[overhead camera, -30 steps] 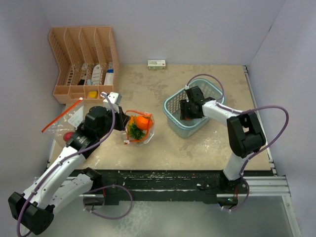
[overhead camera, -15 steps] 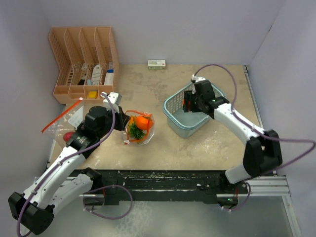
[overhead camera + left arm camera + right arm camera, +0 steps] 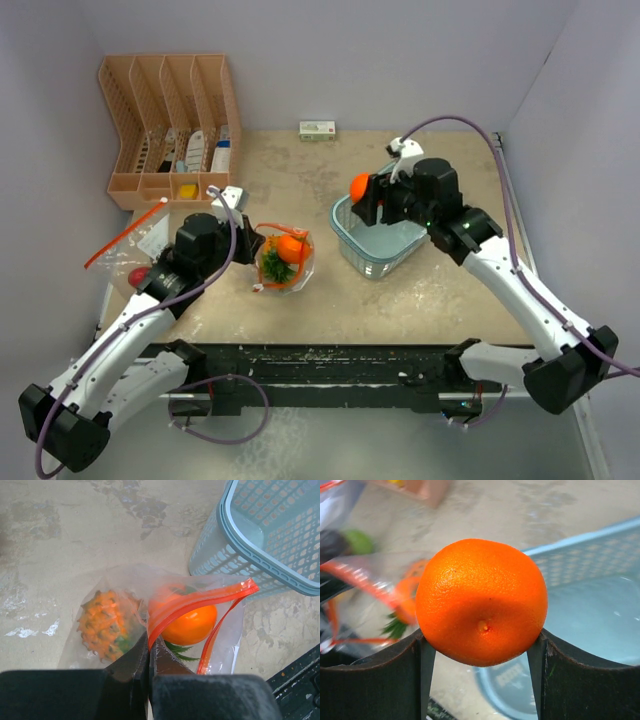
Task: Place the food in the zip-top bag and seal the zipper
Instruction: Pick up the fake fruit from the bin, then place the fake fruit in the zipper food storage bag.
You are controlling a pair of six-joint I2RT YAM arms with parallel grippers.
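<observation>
Above the bag-side rim of the basket (image 3: 380, 262), the right gripper (image 3: 372, 192) is clenched on an orange (image 3: 361, 187), lifted clear of the mesh and well apart from the bag (image 3: 283, 262). The bag is held up by its lip near the basket. It holds a pineapple (image 3: 106, 625) and a second orange (image 3: 190, 625) with green leaves. The left gripper (image 3: 149, 652) is pinched tight on the zipper (image 3: 200, 600) at the near lip, so the mouth stands part open.

Step in hand, by my reading: carry the orange across and drop it in. To do it well:
- Come in from the mouth side, low over the gap between the two red strips.
- Let go only once the fruit is past the lips, or it likely rolls off the plastic.
- The gap looks tight for this fruit, so the left arm probably has to lift its lip to widen it.
- The grip sits at the orange's widest girth, which seems firm enough for the traverse.

Views:
- The top view alone gives both arms, the spacing from basket to bag, and an organizer (image 3: 170, 130) at the far corner.
- The left wrist shows the mouth's gape and the contents.
- The right wrist alone shows the fingers (image 3: 420, 675) seated either side of the fruit. The bag there is a blur
</observation>
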